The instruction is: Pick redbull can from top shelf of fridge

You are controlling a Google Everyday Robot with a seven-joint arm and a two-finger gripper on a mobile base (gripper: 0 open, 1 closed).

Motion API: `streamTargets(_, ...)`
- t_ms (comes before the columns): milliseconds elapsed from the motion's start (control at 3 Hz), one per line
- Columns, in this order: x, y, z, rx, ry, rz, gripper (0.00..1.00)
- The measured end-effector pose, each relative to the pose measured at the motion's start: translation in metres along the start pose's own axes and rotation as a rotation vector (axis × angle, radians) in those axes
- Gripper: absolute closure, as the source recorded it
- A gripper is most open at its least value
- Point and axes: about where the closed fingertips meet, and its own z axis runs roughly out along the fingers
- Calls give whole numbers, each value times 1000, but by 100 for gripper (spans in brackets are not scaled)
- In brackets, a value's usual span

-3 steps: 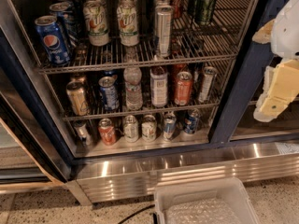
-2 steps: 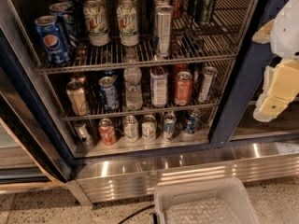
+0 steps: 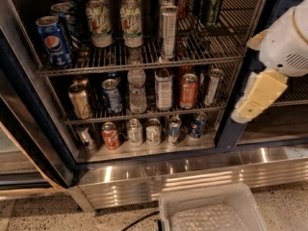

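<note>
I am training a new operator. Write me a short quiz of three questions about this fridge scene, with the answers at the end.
1. True or false: the redbull can stands upright on the top shelf.
2. Where is the tool? A) at the right of the picture, in front of the fridge, touching no can; B) holding the redbull can; C) resting on the Pepsi can.
3. Fill in: in the picture, the Pepsi can stands to the ___ of the redbull can.

Key: 1 true; 2 A; 3 left.

Perhaps a shop; stocked drinks fridge [image 3: 192, 176]
</note>
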Motion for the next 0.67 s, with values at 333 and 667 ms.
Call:
streamTargets(333,-20,-18,13,60,-160,59,0)
streamTargets(667,-28,-23,8,88,-183,61,0)
